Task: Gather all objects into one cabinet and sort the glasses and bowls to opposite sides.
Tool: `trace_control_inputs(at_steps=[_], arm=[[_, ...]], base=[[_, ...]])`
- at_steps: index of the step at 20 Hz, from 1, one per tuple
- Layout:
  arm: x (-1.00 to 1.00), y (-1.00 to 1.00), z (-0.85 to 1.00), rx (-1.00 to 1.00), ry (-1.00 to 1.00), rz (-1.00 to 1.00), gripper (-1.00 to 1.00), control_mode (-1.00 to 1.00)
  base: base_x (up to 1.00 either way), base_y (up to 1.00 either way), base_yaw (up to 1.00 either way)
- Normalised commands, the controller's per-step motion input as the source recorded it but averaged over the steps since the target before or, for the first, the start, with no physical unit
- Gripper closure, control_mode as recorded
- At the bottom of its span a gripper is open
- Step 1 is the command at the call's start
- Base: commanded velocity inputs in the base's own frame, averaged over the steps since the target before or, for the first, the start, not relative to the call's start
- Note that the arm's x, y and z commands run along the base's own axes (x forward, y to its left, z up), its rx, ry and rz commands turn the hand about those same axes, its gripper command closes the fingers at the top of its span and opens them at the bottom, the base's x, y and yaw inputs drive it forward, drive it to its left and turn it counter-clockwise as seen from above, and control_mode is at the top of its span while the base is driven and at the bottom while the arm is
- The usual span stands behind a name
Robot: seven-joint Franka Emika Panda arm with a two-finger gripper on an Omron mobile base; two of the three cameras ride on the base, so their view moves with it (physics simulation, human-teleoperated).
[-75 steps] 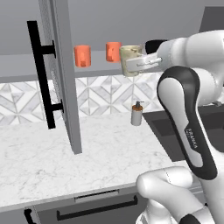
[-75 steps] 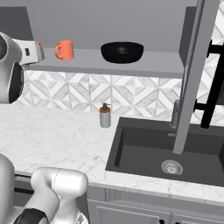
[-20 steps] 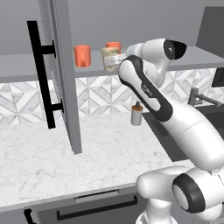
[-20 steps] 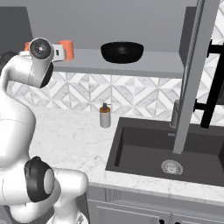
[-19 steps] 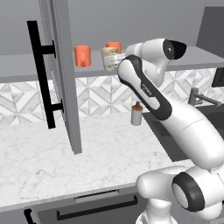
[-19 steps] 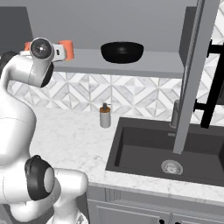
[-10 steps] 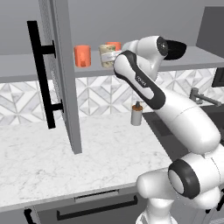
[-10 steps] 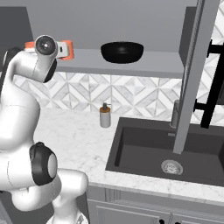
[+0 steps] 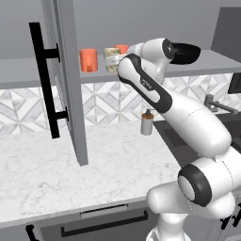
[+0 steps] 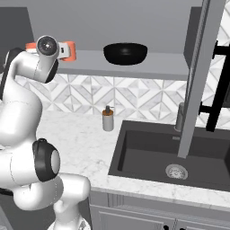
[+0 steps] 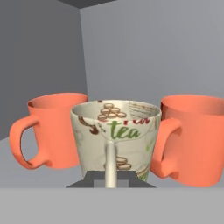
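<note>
The grey shelf (image 10: 152,60) carries two orange cups (image 11: 54,129), a cream mug (image 11: 116,135) between them, and a black bowl (image 10: 125,53).

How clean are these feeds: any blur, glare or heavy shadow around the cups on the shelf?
Hand view: sharp and evenly lit, the "tea" lettering on the cream mottled mug reads clearly. Left base view: soft, slightly pixelated, no glare. Right base view: the glossy black bowl shows a faint sheen, and the sink basin is dark.

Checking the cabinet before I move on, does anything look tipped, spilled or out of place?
Nothing stands out. The tea mug sits upright between two orange cups on the shelf; the black bowl rests farther along.
</note>
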Motion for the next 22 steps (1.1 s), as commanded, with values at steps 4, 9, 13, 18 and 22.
trace_control_inputs(at_steps=[4,9,13,18,22], arm=[[0.06,0.0,-0.22,0.0,0.0,0.0,1.0,-1.0],[0.0,0.0,-0.02,0.0,0.0,0.0,-1.0,-1.0],[0.0,0.0,0.0,0.0,0.0,0.0,-1.0,-1.0],[-0.13,0.0,0.0,0.0,0.0,0.0,-1.0,-1.0],[-0.29,0.0,0.0,0.0,0.0,-0.01,-1.0,-1.0]], base=[[0.0,0.0,0.0],[0.0,0.0,0.0],[0.0,0.0,0.0],[0.0,0.0,0.0],[0.0,0.0,0.0]])
